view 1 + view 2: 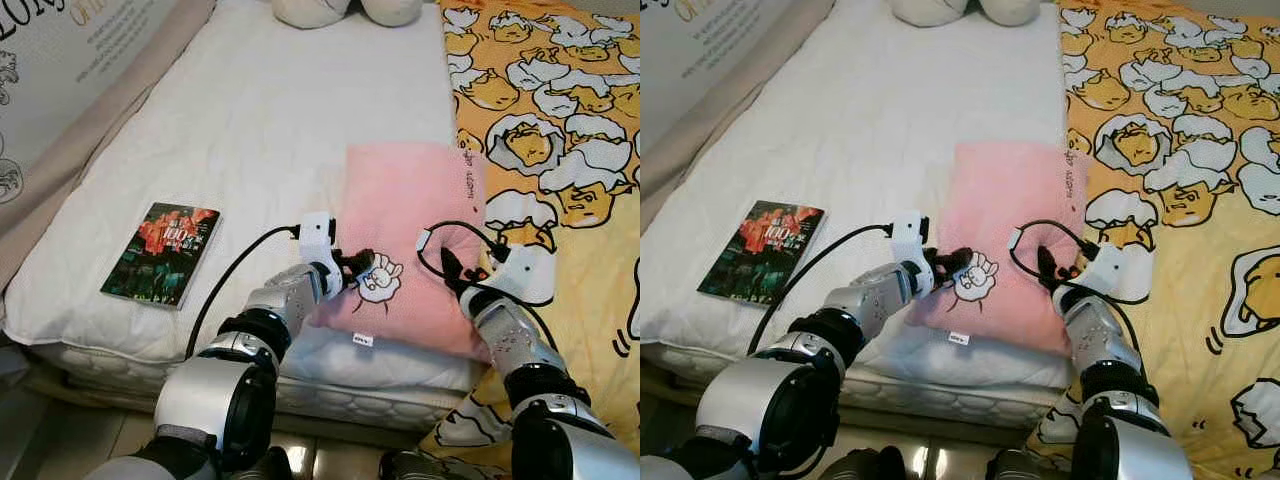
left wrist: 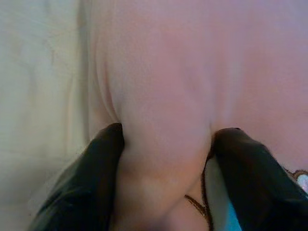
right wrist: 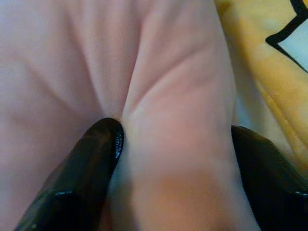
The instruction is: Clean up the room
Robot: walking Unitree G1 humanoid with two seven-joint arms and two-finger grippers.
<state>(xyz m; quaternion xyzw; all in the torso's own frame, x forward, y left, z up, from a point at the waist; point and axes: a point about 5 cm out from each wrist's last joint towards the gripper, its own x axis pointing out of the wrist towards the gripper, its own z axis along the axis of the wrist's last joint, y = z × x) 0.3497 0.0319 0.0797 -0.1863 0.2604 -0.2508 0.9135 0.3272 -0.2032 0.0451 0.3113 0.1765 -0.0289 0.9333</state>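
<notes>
Two robot grippers pinch a pink pillow lying on a white bed.

At far left, a dark paperback book with a red cover picture (image 1: 161, 253) lies flat on the white quilted mattress (image 1: 250, 130). The left gripper (image 1: 358, 270) has its black fingers clamped on a fold at the near left edge of the soft pink rectangular pillow (image 1: 410, 220). The right gripper (image 1: 457, 272) squeezes a fold at its near right edge, just beside the yellow cartoon-print blanket (image 1: 560, 120).
</notes>
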